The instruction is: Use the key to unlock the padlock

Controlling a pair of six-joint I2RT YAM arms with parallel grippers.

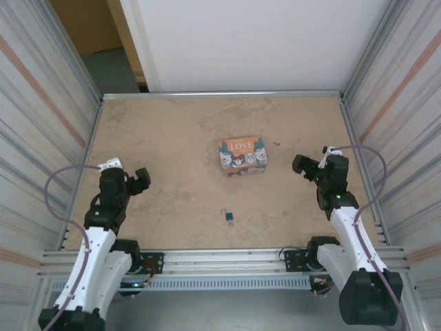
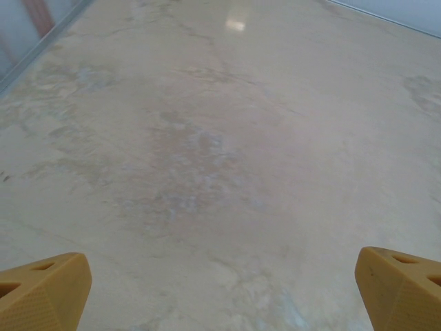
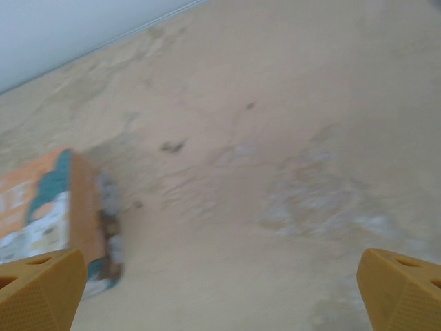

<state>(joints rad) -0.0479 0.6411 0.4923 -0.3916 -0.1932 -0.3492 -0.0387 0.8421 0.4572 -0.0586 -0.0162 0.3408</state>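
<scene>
Two robot arms waited with claws spread over a beige mottled tabletop (image 1: 172, 138), with the task's small piece lying between them.

Seen from overhead, the left gripper (image 1: 142, 181) sat at eight o'clock from the table's middle, its yellow fingertips (image 2: 41, 293) spread wide and holding nothing. A small dark blue-tinted object (image 1: 229, 217) lay at six o'clock, near the front edge, and was too small to tell key from padlock. At its twelve o'clock, a little apart, stood an orange and teal printed box (image 1: 243, 155). The right gripper (image 1: 301, 165) sat at three o'clock, also spread and empty. The small piece was probably hard, light metal, low-lying and likely to skid on the smooth top, so a pinch across its narrow sides looked best.
</scene>
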